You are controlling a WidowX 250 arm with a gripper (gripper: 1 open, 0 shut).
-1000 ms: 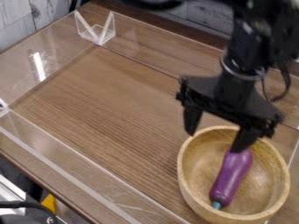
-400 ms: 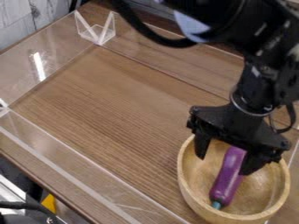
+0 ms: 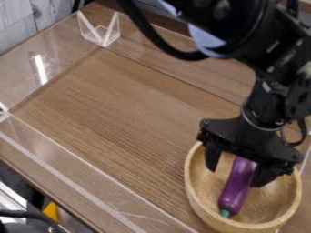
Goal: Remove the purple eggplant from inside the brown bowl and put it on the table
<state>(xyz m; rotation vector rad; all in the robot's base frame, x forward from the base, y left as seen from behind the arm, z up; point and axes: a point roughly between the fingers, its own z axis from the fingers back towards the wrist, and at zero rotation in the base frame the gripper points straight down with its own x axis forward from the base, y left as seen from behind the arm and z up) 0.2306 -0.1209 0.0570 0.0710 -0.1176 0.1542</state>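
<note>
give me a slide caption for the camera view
Open hand poised over the purple eggplant in the brown bowl.

The brown wood-grain tabletop (image 3: 109, 100) I work over has its grain running diagonally from the far left toward the near right. Low clear acrylic walls (image 3: 49, 150) edge it along the left and the near side, and they catch bright white glare from the room light, strongest in a streak on the left panel. At the far left corner a small clear acrylic triangular piece (image 3: 98, 28) stands upright on the edge. Beyond that corner lies a pale grey surface (image 3: 22, 20); whether wall or floor, I cannot tell. Below the near edge it is dark, with a small yellow object (image 3: 50, 211) showing there.
</note>
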